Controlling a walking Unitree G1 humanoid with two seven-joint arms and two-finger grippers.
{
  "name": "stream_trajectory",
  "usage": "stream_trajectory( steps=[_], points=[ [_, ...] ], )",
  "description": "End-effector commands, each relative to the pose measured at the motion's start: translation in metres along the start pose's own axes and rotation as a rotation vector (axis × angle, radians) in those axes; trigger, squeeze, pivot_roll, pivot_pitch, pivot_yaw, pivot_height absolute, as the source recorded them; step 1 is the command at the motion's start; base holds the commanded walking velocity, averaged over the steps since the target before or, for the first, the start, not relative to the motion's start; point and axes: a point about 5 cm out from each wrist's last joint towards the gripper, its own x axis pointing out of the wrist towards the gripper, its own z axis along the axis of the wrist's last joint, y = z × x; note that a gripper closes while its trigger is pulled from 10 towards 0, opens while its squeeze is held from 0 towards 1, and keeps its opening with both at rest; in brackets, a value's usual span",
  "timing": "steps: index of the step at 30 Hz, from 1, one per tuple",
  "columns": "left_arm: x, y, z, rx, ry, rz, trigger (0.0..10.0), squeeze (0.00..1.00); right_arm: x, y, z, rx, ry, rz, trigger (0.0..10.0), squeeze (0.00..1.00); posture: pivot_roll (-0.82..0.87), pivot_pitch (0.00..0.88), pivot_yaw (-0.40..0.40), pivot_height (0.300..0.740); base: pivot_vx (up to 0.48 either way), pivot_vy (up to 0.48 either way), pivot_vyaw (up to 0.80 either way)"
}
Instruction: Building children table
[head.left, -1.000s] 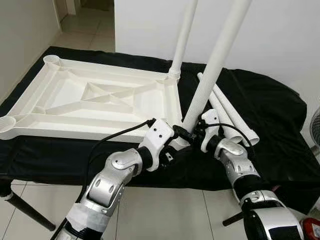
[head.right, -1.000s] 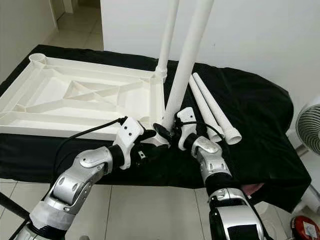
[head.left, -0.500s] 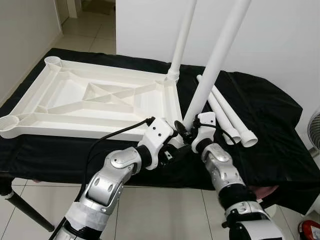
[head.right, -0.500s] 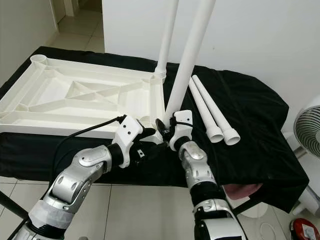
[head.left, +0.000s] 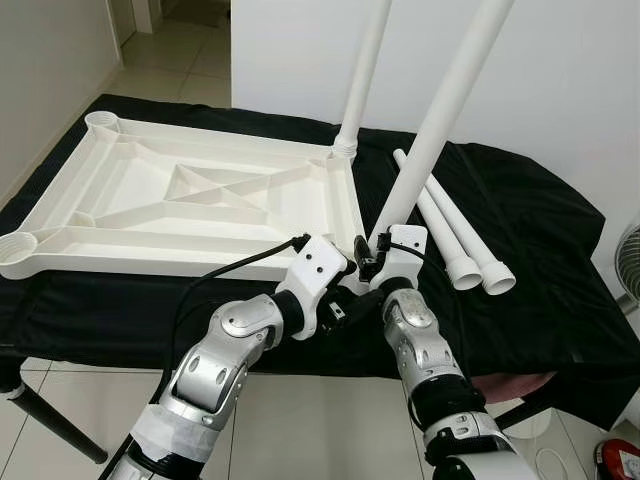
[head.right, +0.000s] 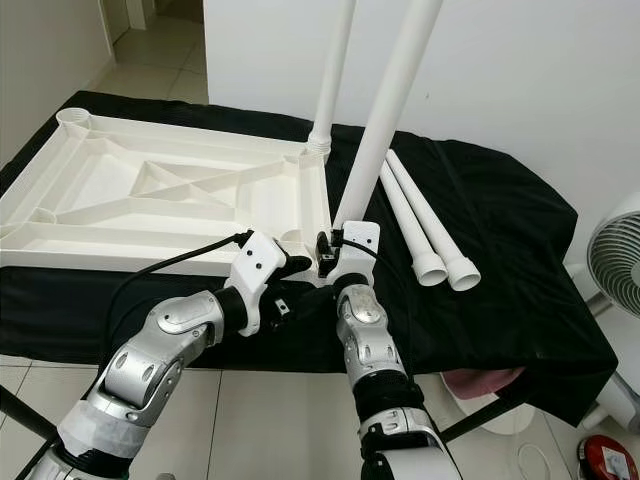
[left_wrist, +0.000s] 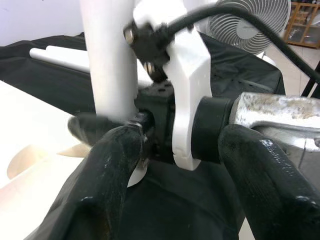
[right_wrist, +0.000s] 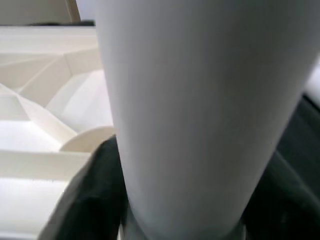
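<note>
Two grippers meet at the near right corner of the upturned white tabletop (head.left: 190, 205): the right gripper (head.left: 372, 262) is clamped on the foot of a tilted white leg (head.left: 440, 110), while the left gripper (head.left: 350, 290), close beside it, has its black fingers (left_wrist: 107, 185) spread apart around the right wrist housing. The leg's foot sits just off the tabletop's corner edge, above the black cloth (head.left: 540, 230). A second leg (head.left: 365, 70) stands upright in the far right corner socket. Two spare legs (head.left: 455, 235) lie side by side on the cloth to the right, well apart from its right edge. Tiled floor (head.left: 330, 420) lies below the cloth's near edge.
</note>
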Motion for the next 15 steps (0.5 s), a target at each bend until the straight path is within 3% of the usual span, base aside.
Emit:
stream_trajectory(
  steps=[1, 11, 12, 14, 15],
  points=[
    [0.002, 0.003, -0.001, -0.004, 0.002, 0.043, 10.0, 0.00, -0.007, -0.009, -0.013, 0.002, 0.049, -0.029, 10.0, 1.00, 0.02, 0.000, -0.119, 0.740, 0.000, 0.000, 0.00],
    [0.000, 0.007, 0.000, 0.003, -0.002, 0.056, 10.0, 0.00, -0.023, -0.016, -0.010, -0.027, -0.037, -0.036, 10.0, 1.00, 0.02, 0.000, -0.112, 0.740, 0.000, 0.000, 0.00],
    [0.000, 0.007, 0.001, 0.004, -0.004, 0.061, 10.0, 0.00, -0.029, -0.018, -0.009, -0.041, -0.059, -0.024, 10.0, 0.33, 0.02, 0.000, -0.112, 0.740, 0.000, 0.000, 0.00],
    [0.000, 0.007, 0.001, 0.004, -0.004, 0.061, 10.0, 0.00, -0.029, -0.018, -0.009, -0.041, -0.059, -0.024, 10.0, 0.33, 0.02, 0.000, -0.112, 0.740, 0.000, 0.000, 0.00],
    [-0.001, 0.007, 0.001, 0.005, -0.005, 0.064, 10.0, 0.00, -0.036, -0.020, -0.009, -0.046, -0.080, 0.003, 10.0, 0.00, 0.01, 0.000, -0.111, 0.740, 0.000, 0.000, 0.00]
  ],
)
